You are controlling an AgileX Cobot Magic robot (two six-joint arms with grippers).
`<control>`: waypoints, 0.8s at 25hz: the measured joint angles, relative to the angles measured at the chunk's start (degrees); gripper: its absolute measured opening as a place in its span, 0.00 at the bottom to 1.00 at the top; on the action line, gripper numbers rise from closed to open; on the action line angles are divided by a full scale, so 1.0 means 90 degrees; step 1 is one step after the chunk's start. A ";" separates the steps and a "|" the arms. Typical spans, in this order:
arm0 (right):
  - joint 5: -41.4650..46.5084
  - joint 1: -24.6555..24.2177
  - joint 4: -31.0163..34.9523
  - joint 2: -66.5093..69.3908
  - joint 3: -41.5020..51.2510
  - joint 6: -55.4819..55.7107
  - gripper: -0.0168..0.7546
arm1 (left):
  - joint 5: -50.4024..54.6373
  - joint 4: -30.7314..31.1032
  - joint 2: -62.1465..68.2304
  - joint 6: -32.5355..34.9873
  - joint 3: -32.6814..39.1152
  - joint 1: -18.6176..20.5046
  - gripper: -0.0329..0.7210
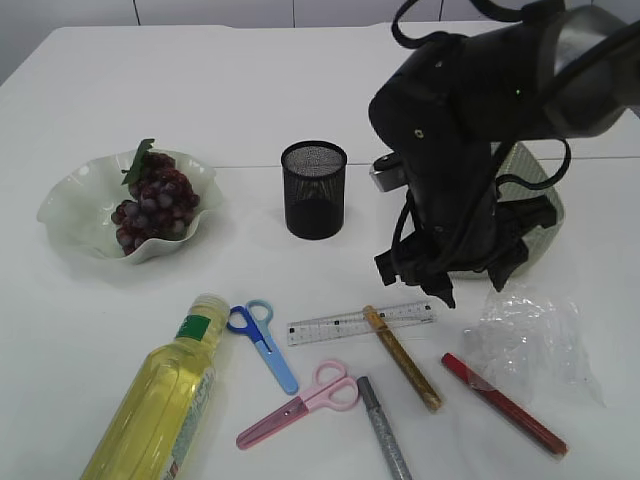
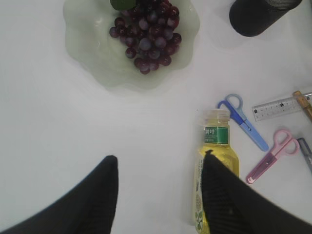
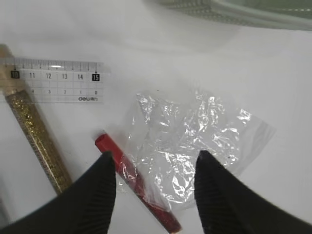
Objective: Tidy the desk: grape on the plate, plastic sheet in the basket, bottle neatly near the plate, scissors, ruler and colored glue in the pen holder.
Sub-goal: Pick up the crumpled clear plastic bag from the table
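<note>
1. The basket, right of the pen holder, is mostly hidden behind the right arm
2. The bottle, below-left of the pen holder, runs off the exterior view's bottom edge
3. The silver glue stick is cut off there too
4. Bottle label text is too small to read
5. The left gripper is absent from the exterior view

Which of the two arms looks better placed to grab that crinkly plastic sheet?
The right: its open end effector hangs directly over the plastic sheet. The left end effector is over by the bottle.
</note>
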 joint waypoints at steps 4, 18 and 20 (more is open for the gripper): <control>0.0000 0.0000 0.0000 -0.0115 0.0130 -0.0050 0.52 | 0.0000 0.0000 0.0000 0.0000 0.0000 0.0000 0.58; 0.0012 0.0000 -0.0220 -0.0260 0.0764 0.0026 0.52 | 0.0000 0.0000 0.0000 0.0000 0.0000 0.0000 0.58; 0.0012 0.0000 -0.0141 -0.0276 0.0764 0.0026 0.52 | 0.0000 0.0000 0.0000 0.0000 0.0000 0.0000 0.58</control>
